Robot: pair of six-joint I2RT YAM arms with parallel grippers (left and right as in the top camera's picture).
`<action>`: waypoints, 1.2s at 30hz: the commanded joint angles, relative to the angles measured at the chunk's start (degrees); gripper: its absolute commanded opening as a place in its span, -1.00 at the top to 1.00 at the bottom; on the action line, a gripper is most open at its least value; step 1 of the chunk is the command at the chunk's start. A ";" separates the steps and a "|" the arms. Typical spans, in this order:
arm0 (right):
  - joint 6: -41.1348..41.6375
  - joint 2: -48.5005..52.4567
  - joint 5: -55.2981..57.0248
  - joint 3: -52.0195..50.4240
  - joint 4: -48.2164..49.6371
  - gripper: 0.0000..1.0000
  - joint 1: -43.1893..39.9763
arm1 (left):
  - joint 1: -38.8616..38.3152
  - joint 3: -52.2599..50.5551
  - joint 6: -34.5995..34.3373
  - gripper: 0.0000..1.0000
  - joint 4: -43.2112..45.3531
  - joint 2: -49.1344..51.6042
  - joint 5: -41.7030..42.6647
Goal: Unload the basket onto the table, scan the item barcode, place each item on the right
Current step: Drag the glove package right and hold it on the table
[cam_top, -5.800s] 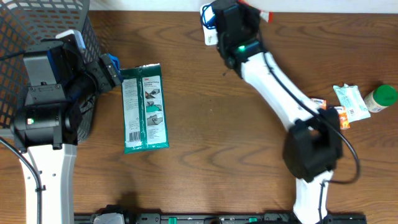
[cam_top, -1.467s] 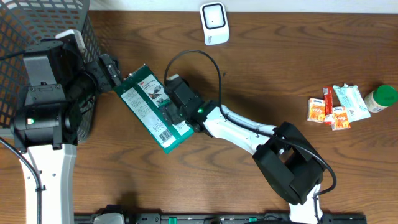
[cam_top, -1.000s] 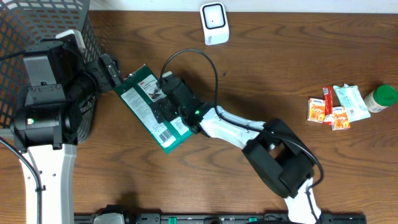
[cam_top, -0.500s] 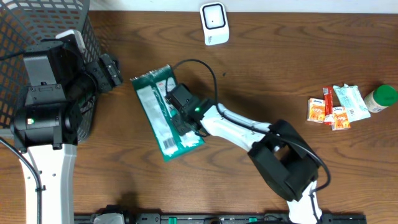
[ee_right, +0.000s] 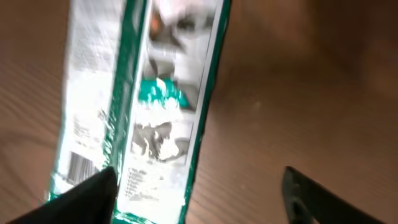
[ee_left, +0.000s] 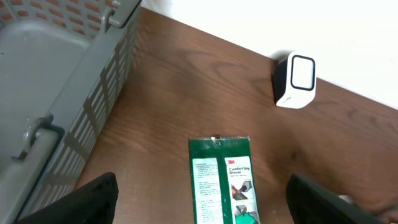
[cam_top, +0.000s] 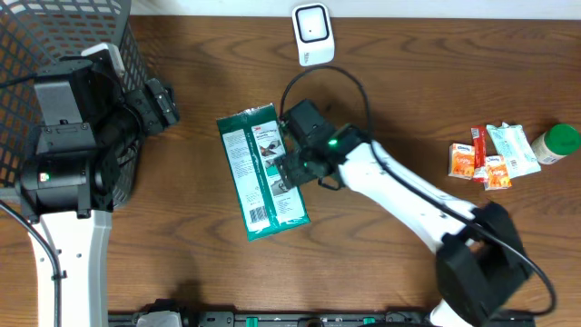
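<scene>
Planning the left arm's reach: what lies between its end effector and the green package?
Nothing: from the left end effector to the green package only bare table shows, clearest in the overhead view.

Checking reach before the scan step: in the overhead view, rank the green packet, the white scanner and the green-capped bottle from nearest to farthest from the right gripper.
1. Green packet: right at the right gripper, on its left side.
2. White scanner: at the table's far edge, beyond the gripper.
3. Green-capped bottle: at the table's far right edge.
</scene>
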 commanded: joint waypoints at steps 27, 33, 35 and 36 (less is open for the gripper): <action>2.45 18.08 -10.62 0.20 17.05 -0.76 -2.84 | 0.28 0.31 0.70 -0.74 -0.02 -0.02 0.35; -1.18 18.08 -10.58 0.11 17.07 -0.83 -2.82 | 0.28 0.31 0.70 -0.74 -0.02 -0.02 0.35; -1.18 18.08 -10.60 0.11 16.81 -0.83 -2.82 | 0.28 0.31 0.70 -0.74 -0.02 -0.02 0.35; -1.16 18.08 -10.62 0.11 16.63 -0.82 -2.82 | 0.28 0.31 0.70 -0.74 -0.02 -0.02 0.33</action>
